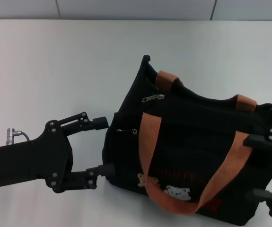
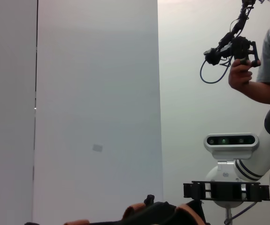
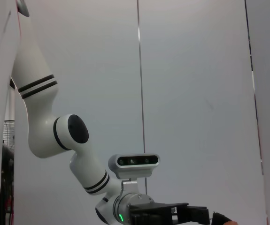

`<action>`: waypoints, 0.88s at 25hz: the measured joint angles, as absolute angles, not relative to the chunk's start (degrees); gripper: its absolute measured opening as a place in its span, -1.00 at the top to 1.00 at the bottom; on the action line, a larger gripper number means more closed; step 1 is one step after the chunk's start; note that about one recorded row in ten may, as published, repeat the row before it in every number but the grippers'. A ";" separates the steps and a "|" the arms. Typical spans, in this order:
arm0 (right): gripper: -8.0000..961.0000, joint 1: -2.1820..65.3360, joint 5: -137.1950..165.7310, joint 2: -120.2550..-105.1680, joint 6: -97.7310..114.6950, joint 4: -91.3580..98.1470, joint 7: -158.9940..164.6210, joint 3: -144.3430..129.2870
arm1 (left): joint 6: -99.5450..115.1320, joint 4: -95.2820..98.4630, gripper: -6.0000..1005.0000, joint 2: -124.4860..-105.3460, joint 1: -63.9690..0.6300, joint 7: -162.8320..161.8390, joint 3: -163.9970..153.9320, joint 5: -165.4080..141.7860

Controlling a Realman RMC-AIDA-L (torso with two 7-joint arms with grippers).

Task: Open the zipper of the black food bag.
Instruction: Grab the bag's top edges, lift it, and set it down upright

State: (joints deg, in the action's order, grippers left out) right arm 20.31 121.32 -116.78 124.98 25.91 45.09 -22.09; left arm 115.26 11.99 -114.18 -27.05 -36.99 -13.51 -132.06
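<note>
The black food bag [image 1: 197, 142] lies tilted on the white table [image 1: 55, 61], with its orange-brown handles [image 1: 147, 142] and bear print [image 1: 178, 191] facing up. A small silver pull tab of the zipper [image 1: 153, 98] rests near the bag's upper left end. My left gripper [image 1: 104, 145] is open, its two fingertips against the bag's left end. My right gripper [image 1: 260, 167] is open at the picture's right edge, its fingers spanning the bag's right end. In the left wrist view only the bag's top [image 2: 149, 213] shows, with the right gripper [image 2: 226, 191] beyond it.
A second small silver zipper pull sits on the bag's front. A person [image 2: 266, 61] holding a device stands behind the right arm. The right wrist view shows my left arm [image 3: 73, 140] before a plain wall.
</note>
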 joint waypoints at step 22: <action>-0.71 20.00 120.58 -117.81 124.98 25.24 43.08 -18.46 | 105.87 13.99 -0.56 -118.62 -23.94 -34.73 -11.79 -131.11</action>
State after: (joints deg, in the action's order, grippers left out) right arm 20.00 120.58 -117.81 124.98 25.24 43.08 -18.46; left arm 105.87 13.99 -118.62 -23.94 -34.72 -11.79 -131.11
